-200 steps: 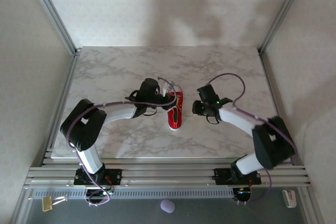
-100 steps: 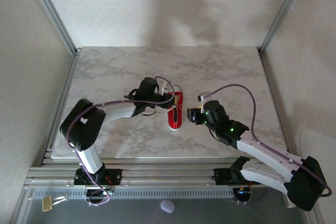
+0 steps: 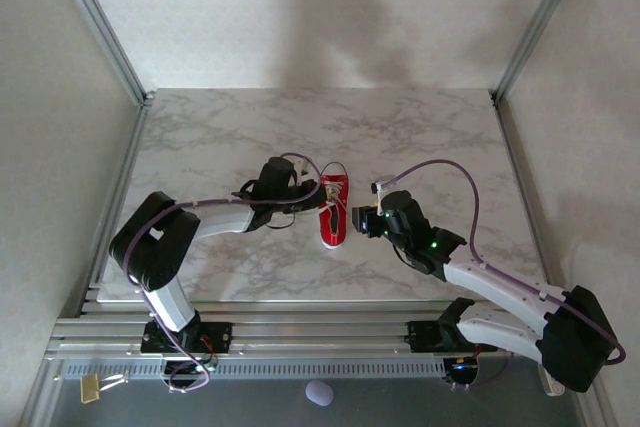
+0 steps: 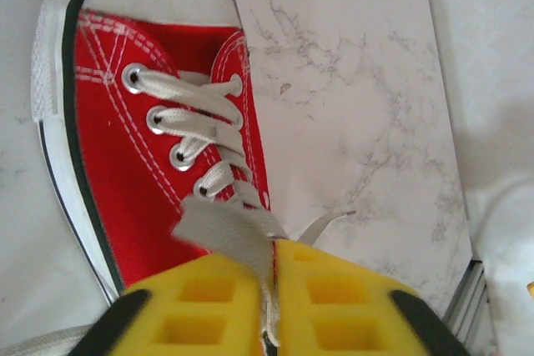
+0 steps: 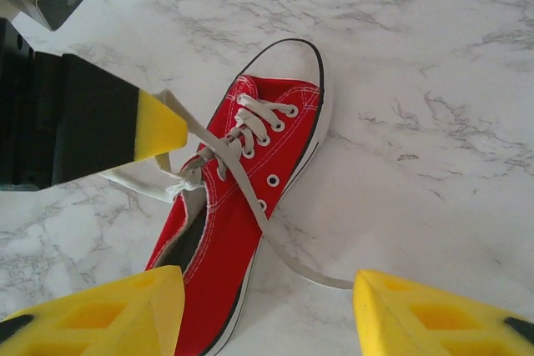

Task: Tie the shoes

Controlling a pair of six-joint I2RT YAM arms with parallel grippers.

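Mid-frame on the bench (image 3: 220, 137), the left claw (image 4: 269, 279) pinches a white lace (image 4: 224, 231) of the sneaker (image 4: 125, 164), its heel toward the near edge; the right claw (image 5: 267, 310) gapes apart.

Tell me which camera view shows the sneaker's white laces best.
The right wrist view: the whole laces show, one end lying on the table, another strand leading to the left gripper. The left wrist view gives a few eyelets and lace between the pads. From above, they look tiny.
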